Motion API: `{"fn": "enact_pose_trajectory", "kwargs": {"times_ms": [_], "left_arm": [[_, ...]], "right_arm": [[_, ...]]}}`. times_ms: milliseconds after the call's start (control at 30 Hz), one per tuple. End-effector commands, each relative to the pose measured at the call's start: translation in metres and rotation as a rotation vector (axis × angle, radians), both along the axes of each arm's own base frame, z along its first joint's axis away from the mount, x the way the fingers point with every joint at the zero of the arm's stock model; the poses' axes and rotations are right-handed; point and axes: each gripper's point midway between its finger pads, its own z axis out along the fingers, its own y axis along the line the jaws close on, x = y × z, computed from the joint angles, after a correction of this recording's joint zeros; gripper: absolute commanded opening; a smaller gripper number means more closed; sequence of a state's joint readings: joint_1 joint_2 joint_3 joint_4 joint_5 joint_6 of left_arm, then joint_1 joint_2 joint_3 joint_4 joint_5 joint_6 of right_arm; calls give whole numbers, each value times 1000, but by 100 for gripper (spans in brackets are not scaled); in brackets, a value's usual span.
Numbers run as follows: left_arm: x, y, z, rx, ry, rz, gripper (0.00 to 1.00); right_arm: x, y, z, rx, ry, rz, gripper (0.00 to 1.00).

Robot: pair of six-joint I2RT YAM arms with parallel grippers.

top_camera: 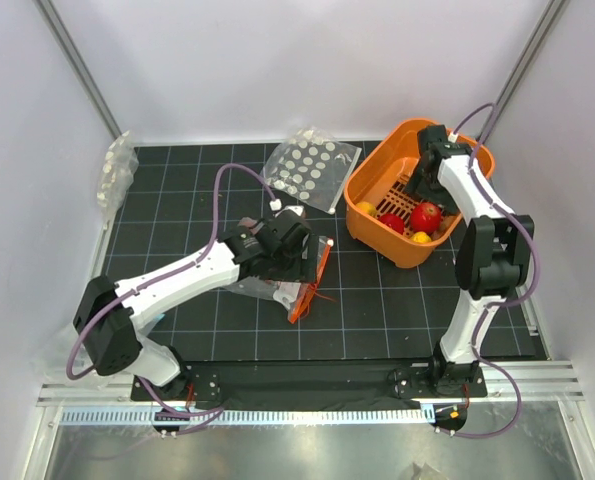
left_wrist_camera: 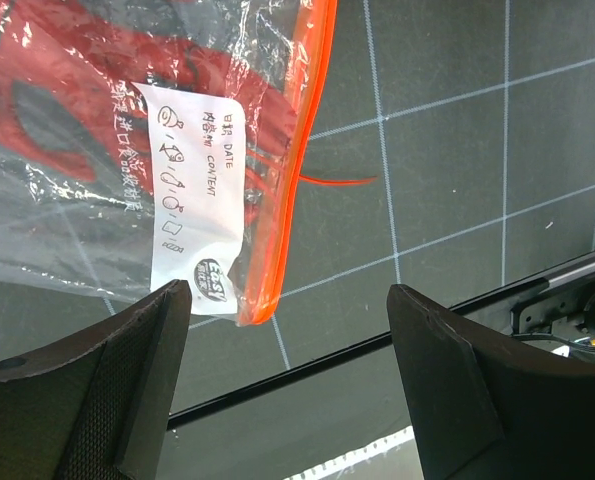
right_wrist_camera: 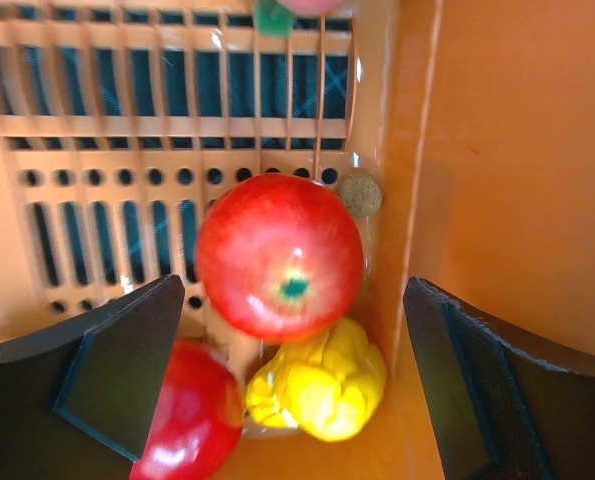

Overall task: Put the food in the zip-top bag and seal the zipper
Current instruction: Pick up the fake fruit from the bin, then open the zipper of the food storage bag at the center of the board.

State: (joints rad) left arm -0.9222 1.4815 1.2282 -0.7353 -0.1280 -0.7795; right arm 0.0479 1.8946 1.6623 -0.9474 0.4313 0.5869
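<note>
End effector on the left (left_wrist_camera: 289,300) is hovering wide open, holding nothing, over the zip-top bag (left_wrist_camera: 127,180), which is lying on the desk (left_wrist_camera: 457,200) with the red food (left_wrist_camera: 67,90) inside. Right end effector (right_wrist_camera: 295,290) is gaping empty above a red fruit ball (right_wrist_camera: 279,255) in the basket (right_wrist_camera: 517,150).

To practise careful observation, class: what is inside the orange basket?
Two red fruits and two yellow pieces lie in the basket. The right arm covers its far right part, so anything under it cannot be seen.
</note>
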Motion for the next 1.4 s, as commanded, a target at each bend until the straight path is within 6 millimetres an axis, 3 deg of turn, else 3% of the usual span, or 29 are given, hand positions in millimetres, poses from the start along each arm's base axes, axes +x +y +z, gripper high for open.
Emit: {"fn": "enact_pose_trajectory", "kwargs": {"times_ms": [0,133,233,267,367,400,467,567,833,967,1000,1167,1367], "left_arm": [[2,-10,14,-24,-13,-38,82],[4,-11,17,1,-23,-67,82],[5,-12,14,23,-12,-86,82],[5,-13,14,25,-8,-92,82],[6,-16,10,30,-5,-107,82],[7,-18,8,34,-4,-113,82],[8,-20,7,38,-3,-130,81],[12,-23,7,60,-9,-156,81],[20,-22,-4,136,-11,-194,81],[18,-22,-15,150,16,-202,80],[17,-23,-17,150,23,-203,79],[14,-26,-28,148,47,-209,76],[9,-27,-50,169,101,-219,72]], "right_arm": [[1,-7,-11,-3,30,-18,100],[5,0,-26,46,37,-27,100],[10,6,-34,80,26,-38,94],[13,7,-34,91,9,-37,85],[21,14,-12,129,-91,-20,62],[23,15,6,136,-141,-12,57],[23,19,21,151,-178,10,48],[15,27,47,191,-230,56,41],[-6,48,103,267,-421,201,38],[-29,73,134,360,-489,338,36],[-38,85,134,406,-497,392,36],[-77,103,156,477,-609,493,31],[-128,134,153,600,-624,561,26]]}}
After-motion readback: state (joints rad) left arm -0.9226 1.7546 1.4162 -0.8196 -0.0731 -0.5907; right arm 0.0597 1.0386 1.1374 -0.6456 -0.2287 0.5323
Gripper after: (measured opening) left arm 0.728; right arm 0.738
